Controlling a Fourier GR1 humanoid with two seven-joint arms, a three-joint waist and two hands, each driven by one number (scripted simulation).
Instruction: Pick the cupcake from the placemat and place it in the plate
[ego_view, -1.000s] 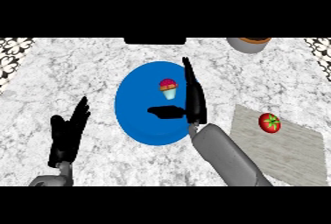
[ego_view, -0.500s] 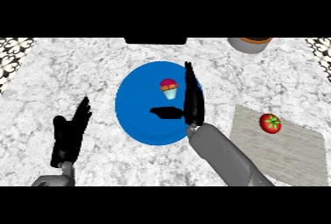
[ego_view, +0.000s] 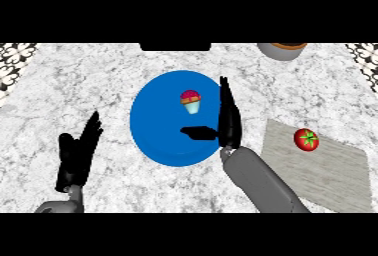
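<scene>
The cupcake, pink-topped in a pale blue cup, lies on its side on the blue plate, in its upper right part. My right hand is open over the plate's right edge, fingers straight and pointing away, thumb out to the left; it is just right of the cupcake and apart from it. The grey placemat lies at the right and carries a red tomato. My left hand rests open at the lower left, fingers up.
A grey bowl-like pot sits at the counter's far edge, upper right. A dark object shows at the top centre. Patterned strips run along both top corners.
The right hand has drawn slightly back and right from the cupcake, which stays on the plate. The left hand has not moved.
</scene>
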